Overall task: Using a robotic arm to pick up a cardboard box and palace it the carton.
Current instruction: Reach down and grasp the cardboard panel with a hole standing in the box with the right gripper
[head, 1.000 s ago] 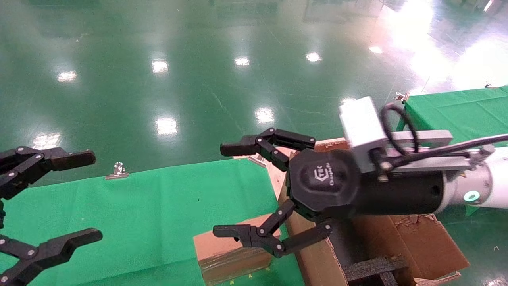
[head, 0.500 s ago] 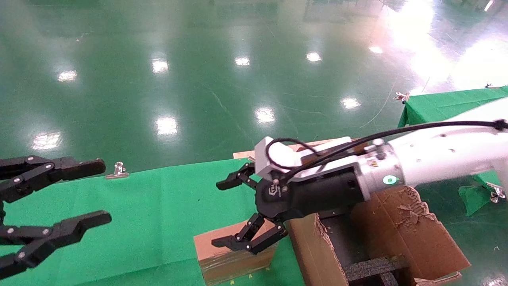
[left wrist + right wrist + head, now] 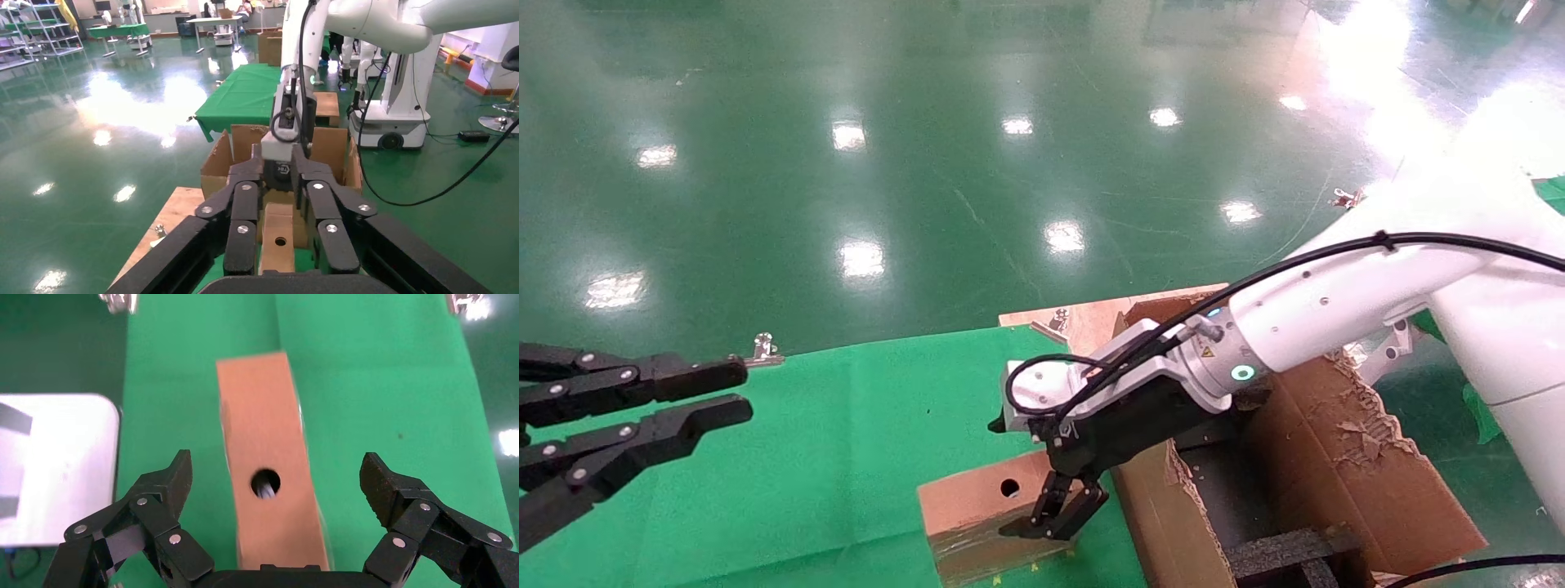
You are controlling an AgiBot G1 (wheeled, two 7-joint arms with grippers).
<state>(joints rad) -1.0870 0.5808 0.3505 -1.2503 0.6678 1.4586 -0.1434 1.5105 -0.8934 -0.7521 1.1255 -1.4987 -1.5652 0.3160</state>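
The cardboard box (image 3: 993, 514) sits low in the middle of the head view, flat on the green-covered counter (image 3: 829, 441) — not lifted, so nothing is done yet bar the approach. It's a small closed brown box, long and narrow, with a round hole (image 3: 1009, 488) in its top face and glossy clear tape along the near side. From the right wrist view the box (image 3: 272, 471) runs straight up the centre of the frame, hole (image 3: 265, 482) dead between the fingers.

And there's the right gripper (image 3: 1054, 523) of the robotic arm (image 3: 1303, 318), coming in from the right of the frame, pointed down over the box's right end. Its jaws are spread wide, one either side of the box, gripping nothing; whether a fingertip touches the cardboard I can't tell. Still to come, by my reading: close, lift, carry right.

Just right of the box stands the carton (image 3: 1344, 457), large, ragged torn flaps, black foam (image 3: 1279, 551) inside, nothing dropped in that I can see.

Far left of the frame, the left gripper (image 3: 711, 392) hangs idle above the counter, jaws parted, holding nothing.
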